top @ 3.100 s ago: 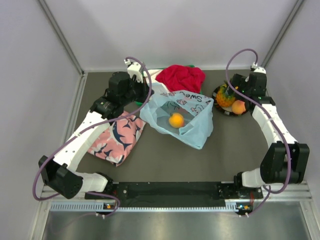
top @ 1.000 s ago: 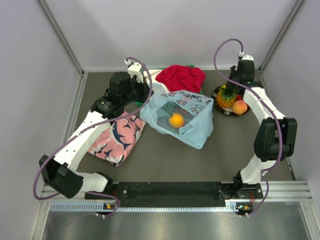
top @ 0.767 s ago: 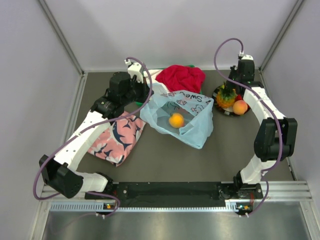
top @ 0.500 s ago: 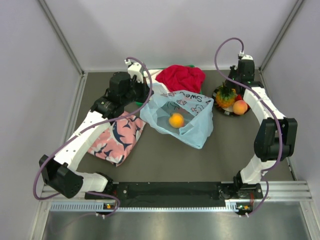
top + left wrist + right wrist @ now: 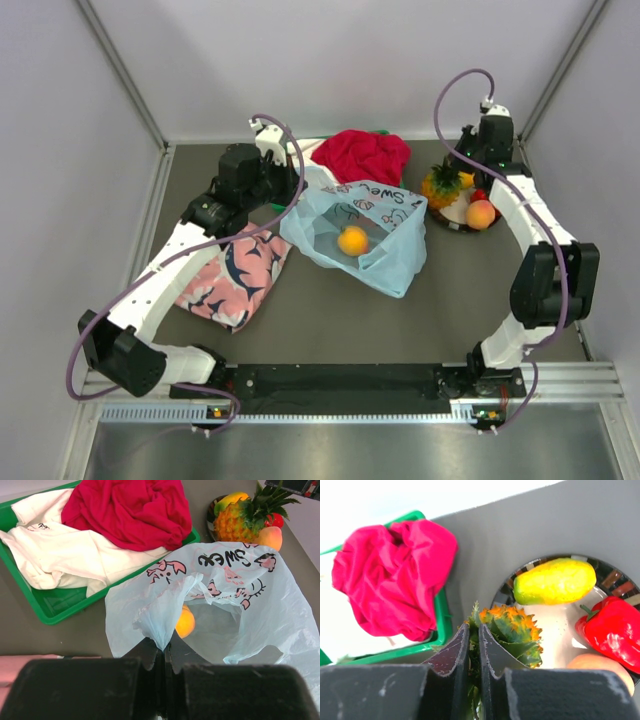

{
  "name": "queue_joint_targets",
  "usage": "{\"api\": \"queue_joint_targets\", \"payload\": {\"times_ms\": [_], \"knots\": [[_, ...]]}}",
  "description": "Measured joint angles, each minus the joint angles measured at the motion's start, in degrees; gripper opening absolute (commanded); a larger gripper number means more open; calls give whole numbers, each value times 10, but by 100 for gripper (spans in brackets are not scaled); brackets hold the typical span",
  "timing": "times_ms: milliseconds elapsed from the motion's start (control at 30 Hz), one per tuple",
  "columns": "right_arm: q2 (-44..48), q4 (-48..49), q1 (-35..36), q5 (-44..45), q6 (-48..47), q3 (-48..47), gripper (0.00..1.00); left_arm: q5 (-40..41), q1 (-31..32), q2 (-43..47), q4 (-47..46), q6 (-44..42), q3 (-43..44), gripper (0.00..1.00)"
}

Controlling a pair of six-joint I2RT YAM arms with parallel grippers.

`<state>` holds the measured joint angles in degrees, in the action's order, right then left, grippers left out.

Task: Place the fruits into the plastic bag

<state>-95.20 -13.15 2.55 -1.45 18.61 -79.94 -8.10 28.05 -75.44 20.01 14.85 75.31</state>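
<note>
The light-blue plastic bag [image 5: 388, 255] [image 5: 272, 605] lies open mid-table with a round orange fruit [image 5: 352, 240] [image 5: 185, 623] inside. My left gripper [image 5: 293, 197] [image 5: 164, 651] is shut on a bunched edge of the bag, holding its mouth up. My right gripper [image 5: 461, 166] [image 5: 473, 630] is shut on the green crown of the pineapple [image 5: 438, 186] [image 5: 517, 630] [image 5: 239, 524], which hangs at the left rim of the dark plate [image 5: 447, 223] [image 5: 615, 578]. On the plate lie a yellow-green mango [image 5: 555, 581], a red pepper-like fruit [image 5: 610, 630] and a peach [image 5: 480, 213] [image 5: 270, 537].
A green tray [image 5: 55, 611] [image 5: 441, 625] of red and white clothes [image 5: 362, 155] stands behind the bag. A pink cloth with navy sharks [image 5: 235, 275] lies under the left arm. Grey walls close in the back and both sides.
My right gripper has shut on the pineapple's crown and carried it up and to the left, toward the plate's edge. The left arm and bag have not moved.
</note>
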Motion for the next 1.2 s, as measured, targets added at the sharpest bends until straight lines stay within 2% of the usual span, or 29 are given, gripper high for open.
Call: {"api": "queue_joint_targets", "payload": {"times_ms": [600, 1200], "knots": [[102, -4, 11, -2, 24, 27, 0, -2, 0, 31, -3, 1, 0, 0], [298, -37, 24, -11, 14, 39, 0, -11, 0, 31, -4, 1, 0, 0]]}}
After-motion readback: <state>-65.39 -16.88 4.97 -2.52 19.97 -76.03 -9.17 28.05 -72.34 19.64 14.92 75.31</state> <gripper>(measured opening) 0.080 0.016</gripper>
